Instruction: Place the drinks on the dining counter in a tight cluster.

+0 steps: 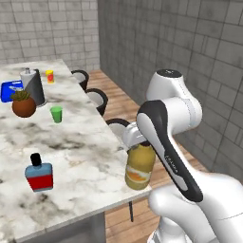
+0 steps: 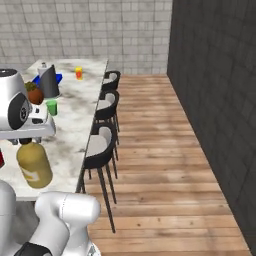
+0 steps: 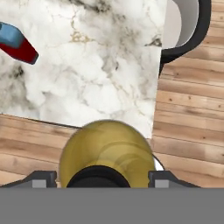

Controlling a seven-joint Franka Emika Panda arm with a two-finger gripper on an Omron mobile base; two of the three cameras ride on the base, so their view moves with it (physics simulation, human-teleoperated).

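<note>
Marble tabletop (image 1: pixel 80 156) fills the foreground. End effector (image 3: pixel 100 178) grips the amber bottle (image 1: pixel 139 167) by its neck, jaws part-open around it, over the near corner. Blue flask (image 1: pixel 39 174) stands well apart, so clustering seems barely begun.

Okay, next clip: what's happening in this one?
The white arm's claw is clamped around the neck of the amber bottle, at the near corner of the dining counter; whether it touches the marble I can't tell. The squat blue flask stands alone farther in on the same top, well apart from it, so no cluster has formed yet. A green cup, a potted plant and other items sit toward the far end.
</note>
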